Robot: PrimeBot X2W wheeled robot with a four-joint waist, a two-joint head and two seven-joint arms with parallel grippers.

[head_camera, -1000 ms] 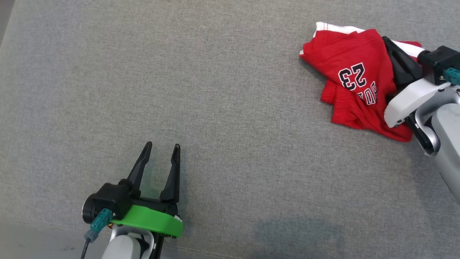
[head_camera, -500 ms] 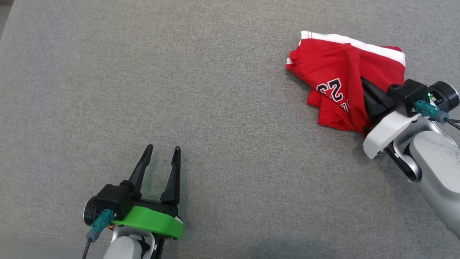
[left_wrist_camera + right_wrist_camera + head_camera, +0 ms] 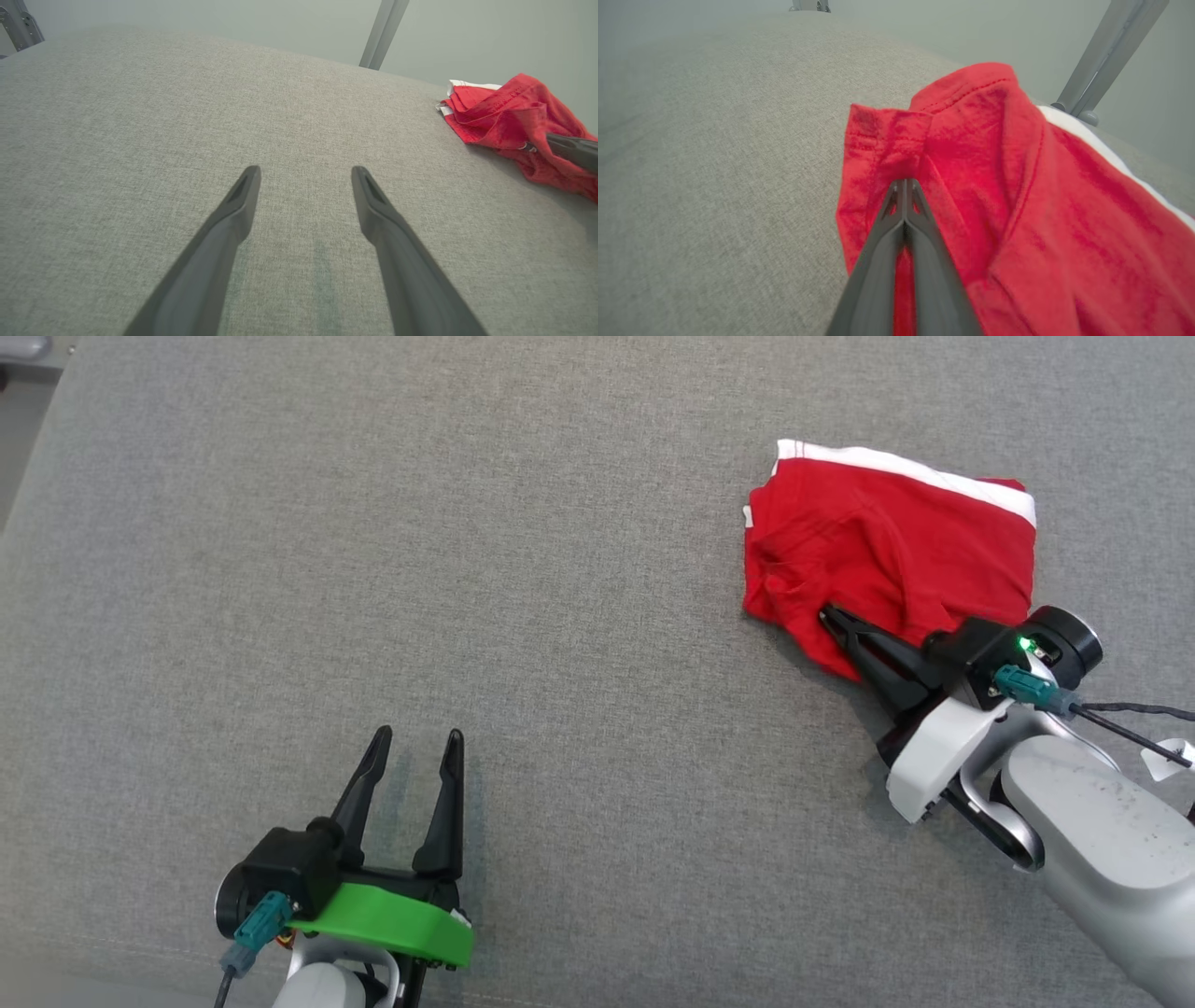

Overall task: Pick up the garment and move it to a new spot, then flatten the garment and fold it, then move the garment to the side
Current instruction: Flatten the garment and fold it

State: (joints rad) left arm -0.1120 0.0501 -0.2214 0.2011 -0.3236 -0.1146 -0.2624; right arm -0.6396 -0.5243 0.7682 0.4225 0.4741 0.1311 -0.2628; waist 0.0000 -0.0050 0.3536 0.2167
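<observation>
The right tool (image 3: 825,613) is clenched on a fold of the red garment (image 3: 887,537), which lies crumpled on the grey bench (image 3: 560,569) well right of and beyond the left tool (image 3: 418,735), itself released and idle. This looks like the drag-and-flatten step; next the cloth needs releasing on the bench.

Garment (image 3: 887,551): red; white band on the edge farthest from the right gripper (image 3: 828,614) jaws. Surface (image 3: 560,616): grey weave. Fingers (image 3: 443,803): black. Behind the jaws: green mount (image 3: 392,919) on the left gripper (image 3: 417,735), white mount (image 3: 938,756) on the right.
</observation>
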